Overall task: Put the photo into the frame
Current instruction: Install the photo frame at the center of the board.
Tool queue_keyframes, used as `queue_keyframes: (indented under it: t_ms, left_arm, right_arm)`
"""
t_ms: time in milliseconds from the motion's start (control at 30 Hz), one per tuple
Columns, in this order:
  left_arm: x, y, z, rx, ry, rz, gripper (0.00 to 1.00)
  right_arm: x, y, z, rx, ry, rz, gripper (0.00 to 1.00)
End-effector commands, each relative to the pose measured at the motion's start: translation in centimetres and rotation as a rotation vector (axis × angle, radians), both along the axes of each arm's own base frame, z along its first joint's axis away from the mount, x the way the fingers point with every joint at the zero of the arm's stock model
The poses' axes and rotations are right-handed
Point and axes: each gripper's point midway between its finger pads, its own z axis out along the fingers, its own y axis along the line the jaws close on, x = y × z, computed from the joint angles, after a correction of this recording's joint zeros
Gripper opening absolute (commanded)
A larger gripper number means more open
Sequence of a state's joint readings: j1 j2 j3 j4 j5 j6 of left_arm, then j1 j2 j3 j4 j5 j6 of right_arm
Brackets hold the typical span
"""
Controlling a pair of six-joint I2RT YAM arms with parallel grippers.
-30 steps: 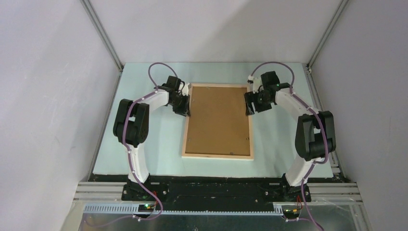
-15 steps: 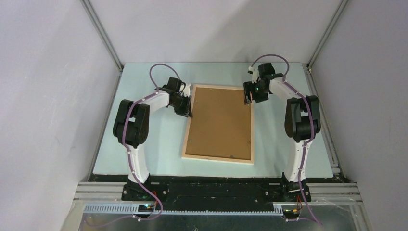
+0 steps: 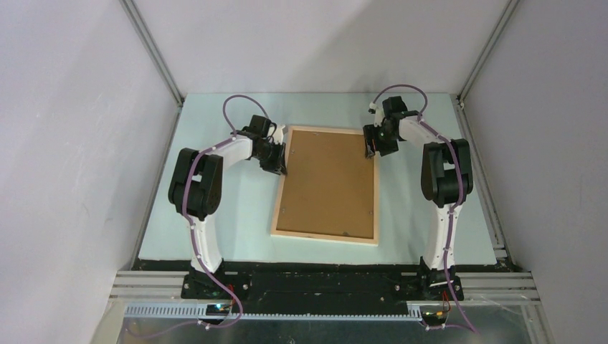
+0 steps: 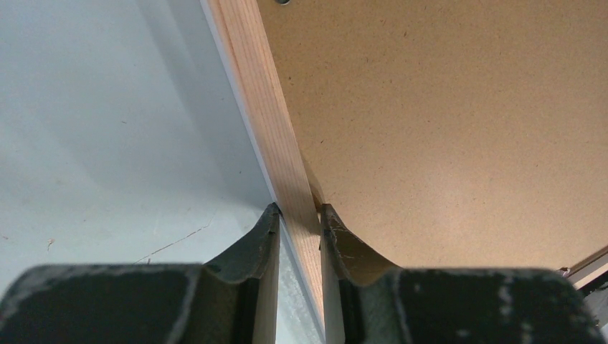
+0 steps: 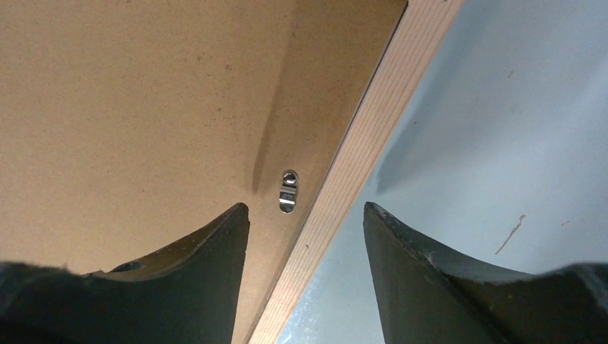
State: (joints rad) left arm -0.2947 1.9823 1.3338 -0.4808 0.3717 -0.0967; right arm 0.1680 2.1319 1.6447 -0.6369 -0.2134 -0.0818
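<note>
So: frame [image 3: 324, 233] lies face-down on the table [image 3: 236, 215], backing board [image 3: 328, 179] up; photo not visible, possibly underneath. Left gripper [image 4: 299, 211] pinches the left wood rail; right gripper [image 5: 306, 211] gapes astride the right rail. Rigid, probably light and breakable, so lift by the rails.

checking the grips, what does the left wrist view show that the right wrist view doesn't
Only left wrist: the left end effector clamped on the frame at its wood edge. Only right wrist: the right end effector open astride that edge, with a metal clip between its fingers. Both: the frame, the brown board and the pale table.
</note>
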Motion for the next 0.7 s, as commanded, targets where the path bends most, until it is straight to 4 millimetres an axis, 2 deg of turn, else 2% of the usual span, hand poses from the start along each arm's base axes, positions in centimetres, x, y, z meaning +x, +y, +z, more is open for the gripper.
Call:
queue_keyframes:
  t_ms: [0, 300, 667]
  left_arm:
    - [-3.68, -1.06, -0.55, -0.028, 0.105, -0.075, 0.00]
    - [-3.60, -1.14, -0.40, -0.032, 0.101, -0.077, 0.00]
    - [-3.65, -1.15, -0.45, -0.033, 0.103, -0.079, 0.00]
  right_arm:
    - [1.70, -0.09, 1.05, -0.016, -0.062, -0.002, 0.62]
    - [1.83, 0.01, 0.47, -0.028, -0.059, 0.002, 0.54]
    - [1.96, 0.28, 0.29, -0.058, -0.071, 0.006, 0.52]
